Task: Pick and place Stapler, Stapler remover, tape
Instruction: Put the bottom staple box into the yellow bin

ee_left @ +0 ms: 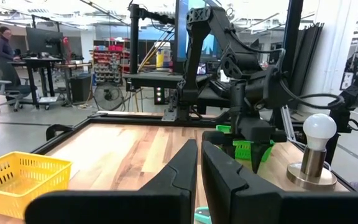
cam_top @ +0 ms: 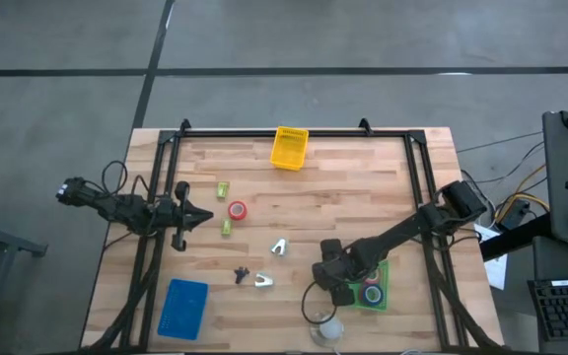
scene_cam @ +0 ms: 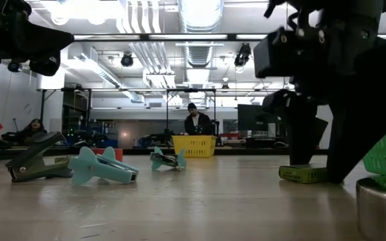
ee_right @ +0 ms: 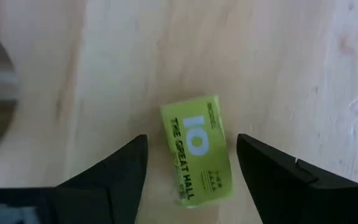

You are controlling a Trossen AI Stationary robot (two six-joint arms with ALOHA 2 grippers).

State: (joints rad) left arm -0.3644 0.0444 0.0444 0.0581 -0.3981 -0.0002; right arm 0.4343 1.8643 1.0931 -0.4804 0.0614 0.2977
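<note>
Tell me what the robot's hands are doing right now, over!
Right gripper open, straddling small green stapler beside green tray. Left gripper shut, waiting. Nothing in the way.

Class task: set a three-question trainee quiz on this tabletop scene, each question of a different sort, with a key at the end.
1. True or false: the left gripper is open.
2. What lies between the right gripper's fingers? A) red tape roll B) small green stapler C) yellow basket
3. Fill in: the green tray holds tape ____.

Key: 1 false; 2 B; 3 rolls.
</note>
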